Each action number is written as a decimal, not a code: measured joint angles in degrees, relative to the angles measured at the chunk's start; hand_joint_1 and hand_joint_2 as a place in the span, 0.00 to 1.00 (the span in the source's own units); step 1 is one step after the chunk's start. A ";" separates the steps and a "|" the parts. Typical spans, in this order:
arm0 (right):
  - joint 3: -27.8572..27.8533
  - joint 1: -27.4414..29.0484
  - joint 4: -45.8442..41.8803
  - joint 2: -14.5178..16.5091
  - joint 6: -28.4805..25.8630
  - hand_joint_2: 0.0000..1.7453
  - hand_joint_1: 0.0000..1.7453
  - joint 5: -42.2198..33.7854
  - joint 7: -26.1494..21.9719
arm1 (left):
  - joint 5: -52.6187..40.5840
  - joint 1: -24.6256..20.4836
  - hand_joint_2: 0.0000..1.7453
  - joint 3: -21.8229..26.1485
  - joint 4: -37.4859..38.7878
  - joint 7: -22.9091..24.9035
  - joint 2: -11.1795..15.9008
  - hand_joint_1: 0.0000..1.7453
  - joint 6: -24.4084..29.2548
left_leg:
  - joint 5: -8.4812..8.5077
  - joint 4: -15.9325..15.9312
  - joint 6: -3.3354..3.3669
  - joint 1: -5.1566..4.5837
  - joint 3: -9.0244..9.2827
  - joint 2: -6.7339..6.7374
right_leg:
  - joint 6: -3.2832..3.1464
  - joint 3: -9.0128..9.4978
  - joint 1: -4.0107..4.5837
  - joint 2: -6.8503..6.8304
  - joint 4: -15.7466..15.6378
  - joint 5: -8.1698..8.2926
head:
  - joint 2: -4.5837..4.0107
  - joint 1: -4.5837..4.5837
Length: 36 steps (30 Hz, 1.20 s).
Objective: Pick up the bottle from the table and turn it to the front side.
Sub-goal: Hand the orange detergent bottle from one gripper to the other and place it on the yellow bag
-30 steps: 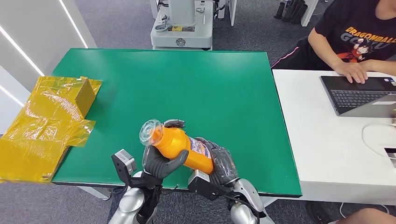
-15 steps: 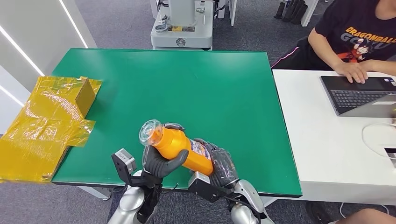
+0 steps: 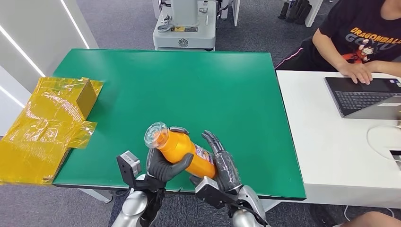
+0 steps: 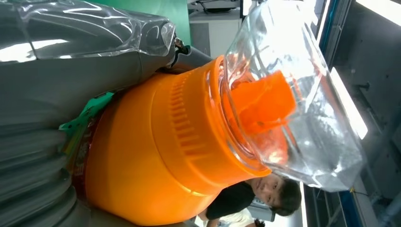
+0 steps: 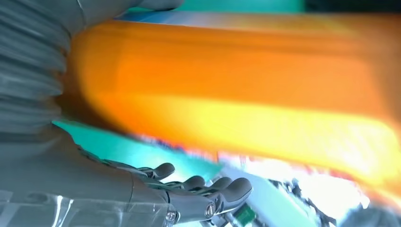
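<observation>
Above green table (image 3: pixel 227 90), orange bottle (image 3: pixel 182 150) in left hand's (image 3: pixel 163 165) grip, right hand (image 3: pixel 222 163) spread.

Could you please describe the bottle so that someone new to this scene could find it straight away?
Look at the near edge of the green table, where the left hand grips it. The bottle is bright orange with a clear cap, lying tilted.

Green surface (image 3: pixel 198 90), centre of scene, rectangular, dark-edged. White desk (image 3: pixel 331 156) butted against its right side, carrying an open dark laptop (image 3: pixel 364 97); a person in a black printed shirt (image 3: pixel 364 33) seated at its far end. Crumpled yellow film over a cardboard box (image 3: pixel 47 118), left edge. Grey carpet floor (image 3: pixel 118 23). White machine base (image 3: pixel 184 23), far centre. White wall panel with light strips (image 3: pixel 28 42), far left.
</observation>
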 joint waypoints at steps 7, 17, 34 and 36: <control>-0.42 4.63 -10.32 2.33 -9.13 1.00 0.00 -13.04 -10.20 | -1.57 -0.76 1.00 2.14 -0.93 -0.87 0.68 1.00 4.55 | 0.00 -0.02 -0.01 0.01 0.00 0.05 | -0.01 -0.06 0.01 0.04 0.02 -0.01 | 0.00 -0.01; -0.96 8.30 -19.44 2.74 -10.15 1.00 0.00 -17.52 -13.51 | -10.19 -1.54 1.00 5.48 -7.75 0.43 4.24 1.00 11.08 | 0.01 -0.03 -0.01 0.01 0.00 0.06 | -0.01 -0.05 0.01 0.05 0.03 0.00 | 0.00 -0.01; -2.62 14.00 -22.74 2.74 -7.72 1.00 0.00 -17.11 -13.30 | -36.54 -5.74 1.00 12.83 -11.67 12.58 20.99 1.00 16.86 | 0.05 -0.05 -0.08 0.03 0.01 0.15 | -0.12 -0.10 0.02 0.12 0.06 -0.01 | 0.00 0.00; -2.81 14.09 -22.74 2.74 -7.67 1.00 0.00 -17.08 -13.30 | -36.58 -6.05 1.00 12.98 -11.46 12.58 21.85 1.00 16.86 | 0.05 -0.05 -0.08 0.02 0.01 0.15 | -0.12 -0.10 0.01 0.12 0.05 -0.01 | 0.00 -0.01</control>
